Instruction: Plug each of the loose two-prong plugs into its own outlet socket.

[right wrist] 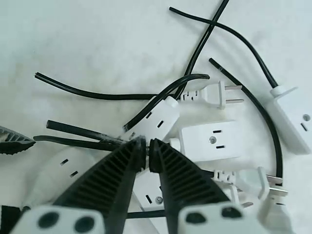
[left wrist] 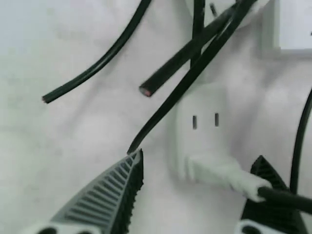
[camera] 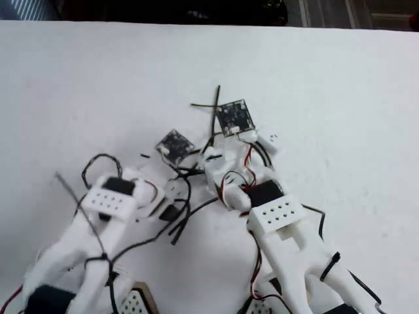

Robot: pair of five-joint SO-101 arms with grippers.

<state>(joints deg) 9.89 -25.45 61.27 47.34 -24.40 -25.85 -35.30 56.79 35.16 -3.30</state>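
Observation:
A tangle of white outlet sockets, white two-prong plugs and black cords lies mid-table. My left gripper (left wrist: 195, 170) is open and straddles a white socket (left wrist: 201, 127) whose two slots face up; its cord end (left wrist: 224, 176) lies between the fingers. My right gripper (right wrist: 147, 145) is shut, its tips just over another socket (right wrist: 157, 119) and a black cord (right wrist: 78, 130). One loose plug (right wrist: 215, 94) lies beyond it, prongs free. A second plug (right wrist: 265, 184) rests beside a square socket (right wrist: 214, 139). In the high view both grippers (camera: 171, 199) (camera: 215, 163) meet over the tangle.
Cut cord ends (left wrist: 146, 90) cross over the left gripper's socket. A further socket (right wrist: 292, 111) lies at the pile's edge. Loose black cords (camera: 213, 108) stick out toward the far side. Bare white table (camera: 340, 91) surrounds the pile.

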